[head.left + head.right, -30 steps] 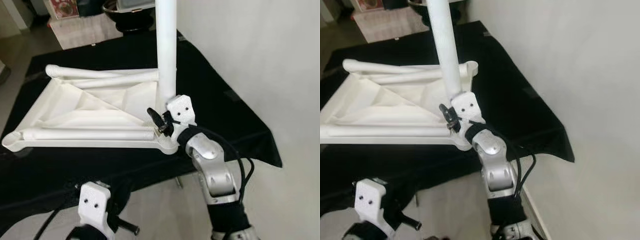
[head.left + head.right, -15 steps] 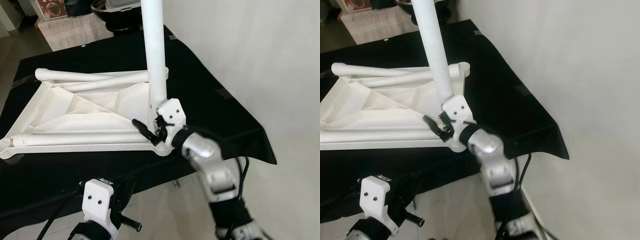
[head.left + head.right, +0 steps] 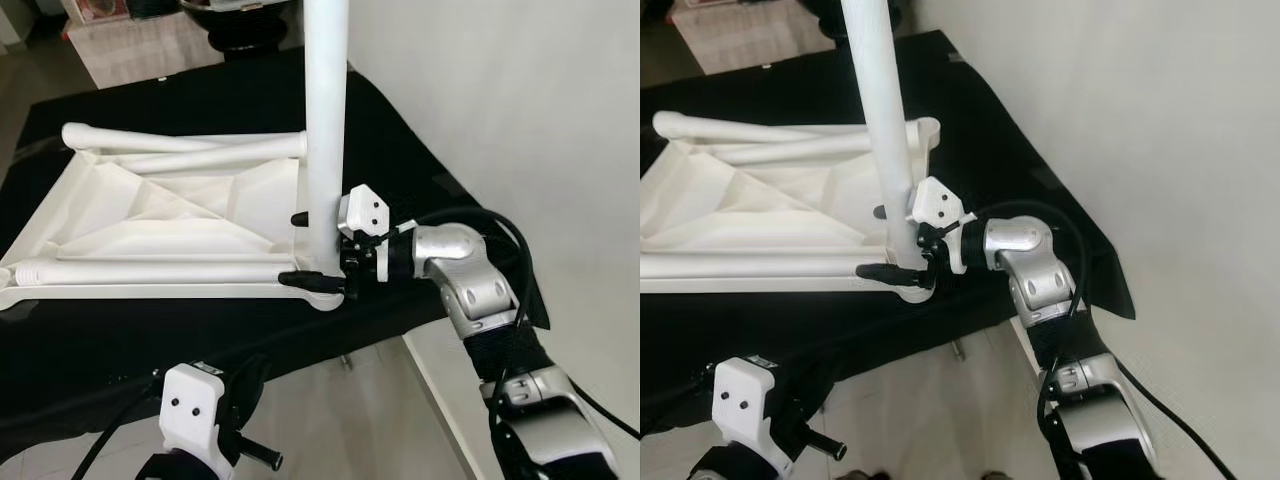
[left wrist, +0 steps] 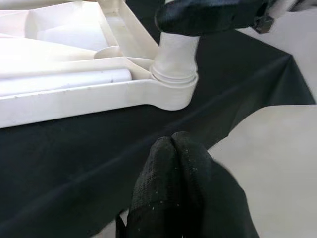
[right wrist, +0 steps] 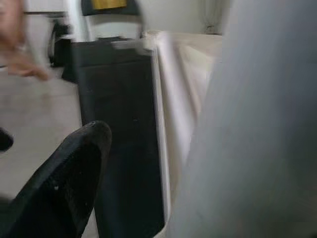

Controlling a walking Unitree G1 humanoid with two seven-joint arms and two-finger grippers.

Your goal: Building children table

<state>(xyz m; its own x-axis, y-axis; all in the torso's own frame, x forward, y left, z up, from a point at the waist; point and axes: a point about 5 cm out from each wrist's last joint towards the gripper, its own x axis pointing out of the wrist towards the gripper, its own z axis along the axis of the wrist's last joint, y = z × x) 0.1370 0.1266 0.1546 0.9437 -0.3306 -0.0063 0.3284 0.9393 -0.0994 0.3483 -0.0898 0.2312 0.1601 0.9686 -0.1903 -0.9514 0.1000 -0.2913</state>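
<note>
**Right gripper around the upright leg**

The right gripper (image 3: 312, 250) has its black fingers spread on either side of the white table leg (image 3: 325, 110), low on the tube; whether the pads press it cannot be told. The leg stands upright in the near corner socket of the upturned white tabletop (image 3: 150, 215), which lies on a black cloth (image 3: 420, 190). The right forearm comes in level from the side, elbow bent. The left gripper (image 4: 173, 148) is held above the cloth's near edge, fingers pressed together.
</note>
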